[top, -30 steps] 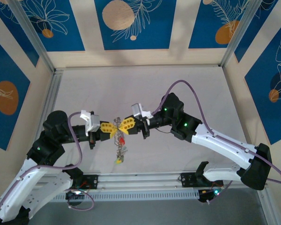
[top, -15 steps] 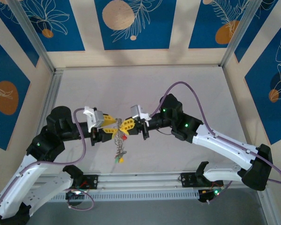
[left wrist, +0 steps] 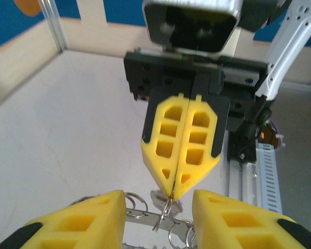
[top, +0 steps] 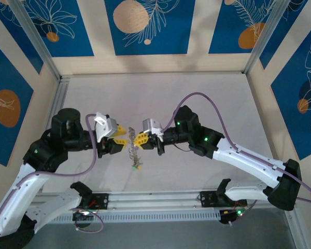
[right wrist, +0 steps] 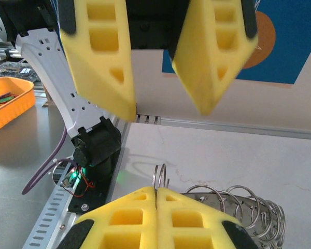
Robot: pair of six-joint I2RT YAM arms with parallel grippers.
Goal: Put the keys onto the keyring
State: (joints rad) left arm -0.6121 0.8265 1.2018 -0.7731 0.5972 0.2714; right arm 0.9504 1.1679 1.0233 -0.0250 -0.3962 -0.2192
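**Ana:** Where do the two arms meet?

**Ben:** From above, just toward 9 o'clock from the middle of the pale grey table (top: 207,98). The left gripper (top: 126,136) reaches in from 9 o'clock and the right gripper (top: 137,140) from 3 o'clock, tip to tip.

**Ana:** How does the right one stand?

**Ben:** Its yellow plastic fingers (right wrist: 125,220) are pressed flat together. They pinch one thin loop (right wrist: 156,177) of the grey metal wire keyring (top: 134,155), a bunch of linked split rings. In the right wrist view that loop stands up at 12 o'clock out of the seam between the fingers. The rest of the bunch sits just toward 3 o'clock of it.

**Ana:** And the left?

**Ben:** Spread. In its own wrist view the two yellow fingers (left wrist: 80,223) sit at 7 and 5 o'clock with a gap between them. Several of the wire rings lie in that gap, and neither pad clamps them. The right gripper's closed tip points straight down into it.

**Ana:** Where does the keyring run from there?

**Ben:** From above it trails toward 6 o'clock from the two tips. A yellow-green speck (top: 138,166) sits at its far end, too small to say whether it is a key.

**Ana:** Anything else?

**Ben:** An orange plastic tray (right wrist: 13,101) at 9 o'clock in the right wrist view, off the table, with small coloured bits in it.
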